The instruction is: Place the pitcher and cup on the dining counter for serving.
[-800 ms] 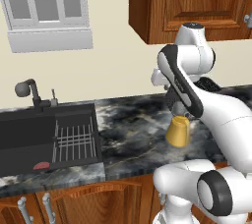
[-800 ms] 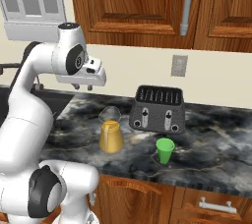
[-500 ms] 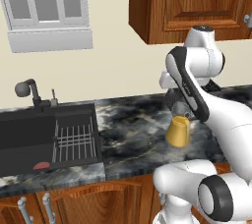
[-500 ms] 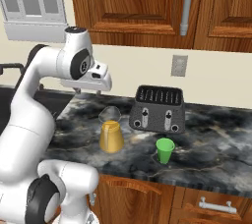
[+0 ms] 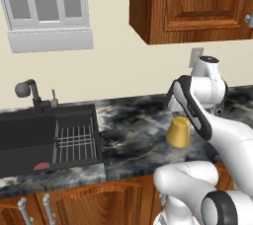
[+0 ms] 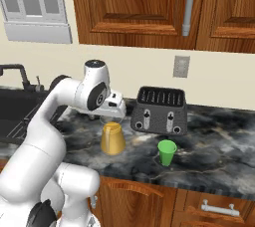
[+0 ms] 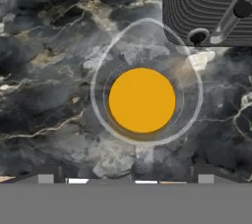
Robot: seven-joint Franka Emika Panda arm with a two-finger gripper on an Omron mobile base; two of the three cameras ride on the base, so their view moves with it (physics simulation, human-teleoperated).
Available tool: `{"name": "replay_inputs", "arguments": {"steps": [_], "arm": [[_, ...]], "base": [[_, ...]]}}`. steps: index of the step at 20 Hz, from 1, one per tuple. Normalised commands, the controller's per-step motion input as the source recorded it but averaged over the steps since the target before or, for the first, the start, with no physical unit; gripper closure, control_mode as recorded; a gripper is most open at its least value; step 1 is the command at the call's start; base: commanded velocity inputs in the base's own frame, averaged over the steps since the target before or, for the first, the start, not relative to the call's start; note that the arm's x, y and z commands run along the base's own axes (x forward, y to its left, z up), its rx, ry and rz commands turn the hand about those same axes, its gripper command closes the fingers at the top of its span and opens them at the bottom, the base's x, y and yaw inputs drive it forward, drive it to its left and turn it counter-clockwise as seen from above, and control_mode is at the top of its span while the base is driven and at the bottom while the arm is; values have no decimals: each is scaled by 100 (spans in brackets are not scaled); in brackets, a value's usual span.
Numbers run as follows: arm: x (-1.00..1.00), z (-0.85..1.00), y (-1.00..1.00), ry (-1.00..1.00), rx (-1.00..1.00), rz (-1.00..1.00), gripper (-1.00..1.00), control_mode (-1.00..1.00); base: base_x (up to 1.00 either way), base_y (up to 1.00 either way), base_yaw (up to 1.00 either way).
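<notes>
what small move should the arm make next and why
Probably lower the claw straight down over the pitcher. The hand view looks right down into the pitcher's clear rim, nearly centred. The claw is open and holds nothing, and the pitcher stands upright on the marble worktop beside the toaster.

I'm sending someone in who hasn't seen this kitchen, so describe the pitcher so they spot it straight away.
Find the black toaster on the marble worktop. Just to its left, towards the sink, stands the pitcher. It is amber-yellow, wider at the bottom, with a clear rim, and taller than the green cup nearby.
</notes>
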Motion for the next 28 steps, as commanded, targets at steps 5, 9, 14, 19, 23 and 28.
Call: {"name": "replay_inputs", "arguments": {"steps": [5,9,14,19,23,28], "arm": [[10,-75,-18,0,0,0,-100,-100],[24,-19,-21,-3,0,5,-100,-100],[10,-10,-17,0,0,1,-100,-100],[1,-31,-1,0,0,0,100,-100],[2,-39,0,-2,6,0,100,-100],[2,-12,0,-5,0,0,100,-100]], "base": [[0,0,0],[0,0,0],[0,0,0],[0,0,0],[0,0,0],[0,0,0]]}}
